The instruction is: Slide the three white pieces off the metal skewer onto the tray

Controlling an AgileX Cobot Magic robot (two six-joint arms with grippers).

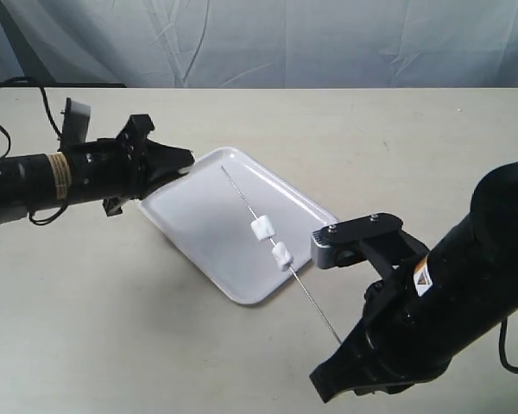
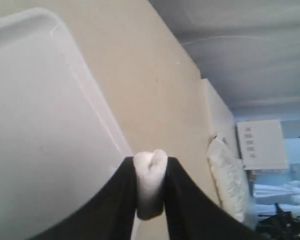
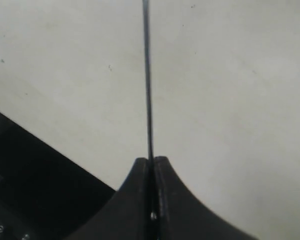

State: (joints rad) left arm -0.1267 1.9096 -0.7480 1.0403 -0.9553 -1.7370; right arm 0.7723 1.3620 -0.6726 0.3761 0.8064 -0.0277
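White and squashed, one piece (image 2: pixel 150 187) sits pinched in the closed left hand (image 1: pixel 180 160), right at the corner rim of the tray (image 1: pixel 194 216). Let go there, it could drop on the surface (image 1: pixel 112 328) outside the rim, or cling to a pad. Toward the middle, two pieces (image 1: pixel 263 228) sit threaded on the skewer (image 1: pixel 236 190), slanting above the tray. The right hand (image 3: pixel 151 162) is clamped on the skewer's bare end, off the tray. That thin rod may swivel or slip in the grip when the next piece is pulled, flicking pieces away.
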